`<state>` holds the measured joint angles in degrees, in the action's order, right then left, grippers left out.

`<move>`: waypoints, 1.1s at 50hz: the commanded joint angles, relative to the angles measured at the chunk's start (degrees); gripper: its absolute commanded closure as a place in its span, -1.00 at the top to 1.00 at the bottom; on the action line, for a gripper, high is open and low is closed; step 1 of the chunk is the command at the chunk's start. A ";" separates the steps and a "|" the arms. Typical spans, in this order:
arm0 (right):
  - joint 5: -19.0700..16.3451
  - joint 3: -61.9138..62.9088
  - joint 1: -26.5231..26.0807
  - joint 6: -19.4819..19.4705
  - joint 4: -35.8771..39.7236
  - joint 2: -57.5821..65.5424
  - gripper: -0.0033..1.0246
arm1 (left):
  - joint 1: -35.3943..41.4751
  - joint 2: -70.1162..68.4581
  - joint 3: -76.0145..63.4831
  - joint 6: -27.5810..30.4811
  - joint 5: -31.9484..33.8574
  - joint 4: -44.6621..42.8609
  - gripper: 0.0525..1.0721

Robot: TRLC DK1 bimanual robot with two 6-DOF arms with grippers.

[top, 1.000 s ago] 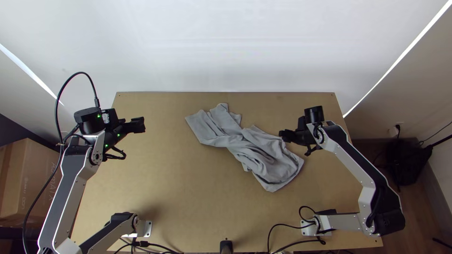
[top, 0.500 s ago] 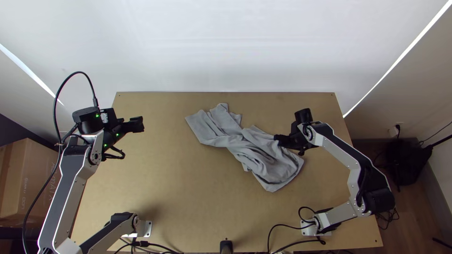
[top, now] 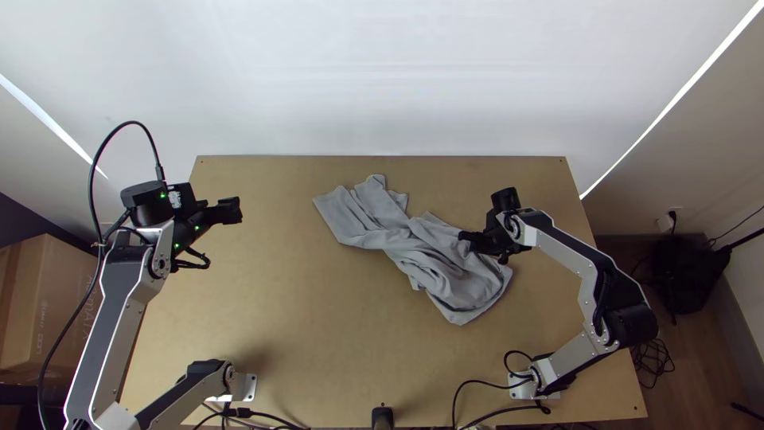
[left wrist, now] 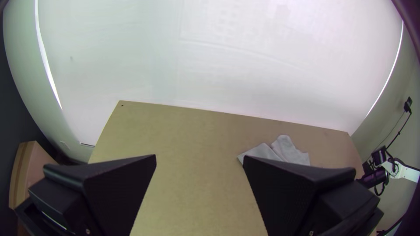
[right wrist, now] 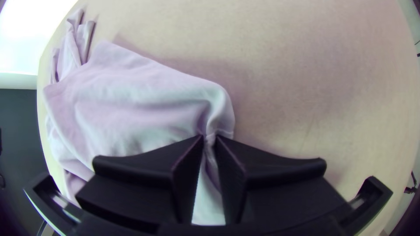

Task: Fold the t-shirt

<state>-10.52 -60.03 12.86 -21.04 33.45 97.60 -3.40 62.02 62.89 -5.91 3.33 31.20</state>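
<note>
The grey t-shirt (top: pixel 422 255) lies bunched and creased across the middle and right of the table, running from upper left to lower right. At its right side is my right gripper (top: pixel 468 239). In the right wrist view, a pinched ridge of the t-shirt (right wrist: pixel 131 100) stands between the two fingers of the right gripper (right wrist: pixel 210 139), which is shut on it. Away from the cloth, over the table's left part, is my left gripper (top: pixel 235 210). The left wrist view has the left gripper (left wrist: pixel 199 158) wide open, and part of the t-shirt (left wrist: pixel 286 150) lies farther off.
The wooden table (top: pixel 302 318) shows bare board left of the cloth and in front of it. A pale wall (top: pixel 382 80) rises behind the far edge. Cables (top: pixel 477 410) run along the near edge, and a cardboard box (top: pixel 48 302) stands beyond the left side.
My right gripper has moved left and slightly nearer over the cloth's right side, and the cloth there has shifted slightly. The left gripper has drifted a little to the left.
</note>
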 commanded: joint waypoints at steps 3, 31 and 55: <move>-0.37 2.73 -1.61 -1.11 -0.14 -2.50 -0.95 | -0.20 3.37 2.59 1.43 -0.43 0.00 0.92; -0.37 5.45 -7.24 -3.04 0.21 -22.19 -0.95 | 13.15 39.85 26.40 4.07 -0.34 -1.23 0.91; -0.37 4.75 -10.31 -4.54 0.65 -30.01 -0.95 | 18.52 63.23 44.33 6.97 -0.43 7.91 0.89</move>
<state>-10.96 -55.75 2.94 -23.88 33.71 70.02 13.06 122.91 103.98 -0.12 3.11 38.17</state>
